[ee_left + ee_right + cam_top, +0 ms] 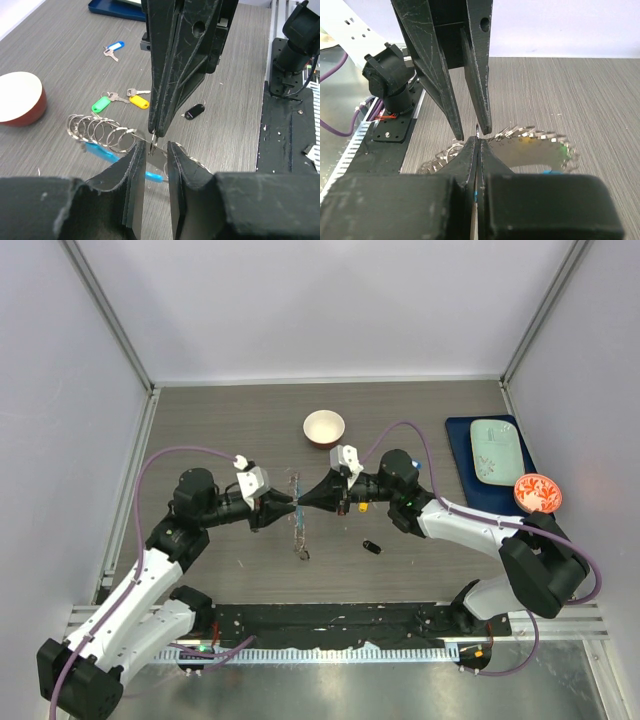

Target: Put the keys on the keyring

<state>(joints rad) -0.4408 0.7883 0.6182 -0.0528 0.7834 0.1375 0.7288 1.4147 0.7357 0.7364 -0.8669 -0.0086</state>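
Observation:
The keyring [100,129], a loop of silvery linked rings with a bright-blue tag [102,152], hangs between the two grippers above the table [299,530]. My right gripper [478,141] is shut on a thin metal part of it, whose tip sticks up past the fingertips. My left gripper [156,156] faces it tip to tip, open with a narrow gap, its fingers [454,112] on either side of that tip. Keys lie on the table: green-tagged [100,104], yellow-tagged [139,102], blue-tagged [115,47] and black-tagged [371,546].
A small white bowl [324,427] stands behind the grippers. At the right is a dark blue tray [458,445] carrying a pale green plate [495,450], with a red patterned bowl [537,493] next to it. A black rail [330,618] runs along the near edge.

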